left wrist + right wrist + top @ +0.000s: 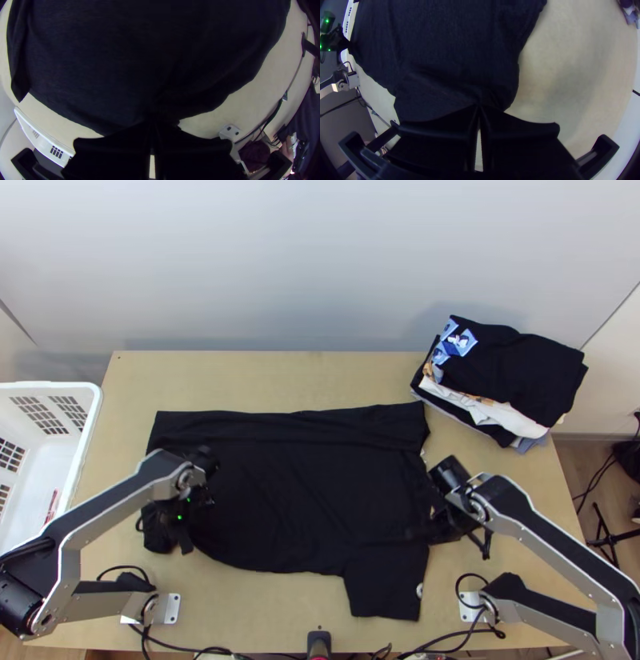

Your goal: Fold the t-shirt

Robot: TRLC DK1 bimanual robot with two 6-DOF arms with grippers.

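Note:
A black t-shirt (296, 492) lies mostly spread across the table, with a sleeve (384, 592) sticking out at its near right. A straight fold line runs along its far part. My left gripper (186, 532) is over the shirt's left end; in the left wrist view the gripper (152, 120) is shut on the shirt (143, 60), whose cloth gathers at the tips. At the right end is my right gripper (424, 530). The right wrist view has the gripper (479, 107) shut on the shirt (453, 43), creases running from its fingertips.
A stack of folded clothes (512, 376) sits at the table's back right corner. At the left edge stands a white basket (90, 412). Bare wood of the table (264, 380) shows behind the shirt. Cables and a small black device (318, 642) are along the near edge.

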